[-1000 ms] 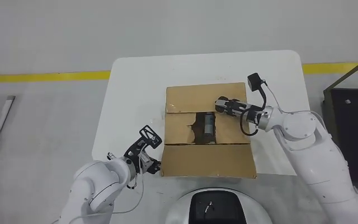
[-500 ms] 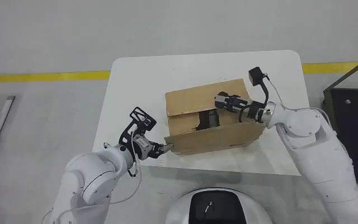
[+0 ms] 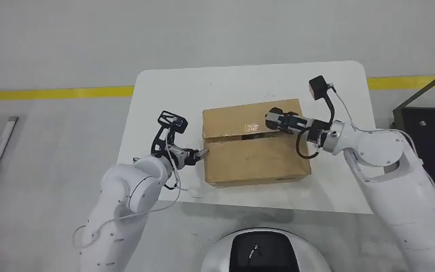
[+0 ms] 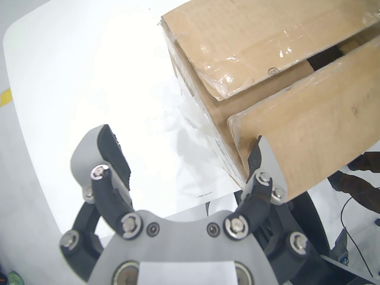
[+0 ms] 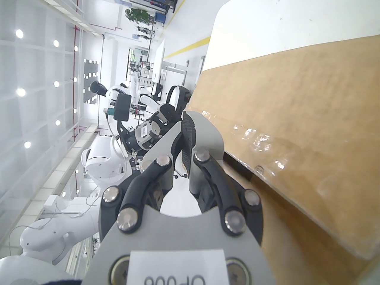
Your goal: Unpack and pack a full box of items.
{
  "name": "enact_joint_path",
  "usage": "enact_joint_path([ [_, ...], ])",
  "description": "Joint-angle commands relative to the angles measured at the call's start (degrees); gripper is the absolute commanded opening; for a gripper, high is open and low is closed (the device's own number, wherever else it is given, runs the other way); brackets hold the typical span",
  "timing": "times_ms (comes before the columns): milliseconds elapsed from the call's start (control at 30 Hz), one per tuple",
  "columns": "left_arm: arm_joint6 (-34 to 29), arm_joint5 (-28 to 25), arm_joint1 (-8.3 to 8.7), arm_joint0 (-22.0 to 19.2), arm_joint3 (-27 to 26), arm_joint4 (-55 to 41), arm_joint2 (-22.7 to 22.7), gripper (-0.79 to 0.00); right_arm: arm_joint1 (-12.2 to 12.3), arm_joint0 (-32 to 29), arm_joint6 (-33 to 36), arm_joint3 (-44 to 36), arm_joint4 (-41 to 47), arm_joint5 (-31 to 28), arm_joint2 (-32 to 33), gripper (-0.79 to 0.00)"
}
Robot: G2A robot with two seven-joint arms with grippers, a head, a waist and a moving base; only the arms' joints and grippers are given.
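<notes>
Since 1 second ago the near long flap of the box (image 3: 255, 153) has swung up from lying spread flat. Both long flaps now fold over the top, and the opening has narrowed to a thin dark gap (image 3: 253, 134) across the middle. My left gripper (image 3: 192, 155) has come up from the lower left of the top view to the box's left end. My right gripper (image 3: 275, 120) has stayed over the far flap (image 3: 245, 115) and risen a little.

The box sits in the centre of the white table (image 3: 170, 102), at the middle of the top view. My left gripper is spread wide and grips nothing. 1 finger (image 4: 261, 161) touches the corner of the near flap (image 3: 258, 163), the other is well apart over the table. My right gripper's fingers are drawn together with nothing between them, held just above the far flap just beside the gap.

I judge the cardboard stiff across its panels but springy at the folds, so the flaps probably lift again if let go. The glossy tape (image 4: 225, 60) along the flap edges looks slippery. I would press flat on bare cardboard near the gap, or pinch a flap's free edge. Packed, the box likely has some weight and resists sliding.
</notes>
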Motion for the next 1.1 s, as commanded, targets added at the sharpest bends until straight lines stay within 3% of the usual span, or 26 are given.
enact_joint_path([
  [0,-0.41,0.22,-0.11,-0.89,0.89,0.62,0.57,0.000,0.14,0.35,0.82,0.28,-1.02,0.21,-0.35,-0.785],
  [200,-0.98,0.27,-0.22,-1.75,2.31,1.30,0.78,0.000,0.44,0.65,2.80,1.29,0.80,0.17,-0.13,-0.785],
  [700,-1.36,0.17,-0.30,-1.91,1.77,0.06,-0.36,0.000,-0.20,5.01,2.28,11.36,1.45,1.23,-6.84,-0.785],
  [1067,-1.93,-0.62,0.24,2.61,2.17,5.75,-1.04,0.000,-0.04,5.57,1.77,12.12,1.93,1.08,-7.36,-0.785],
])
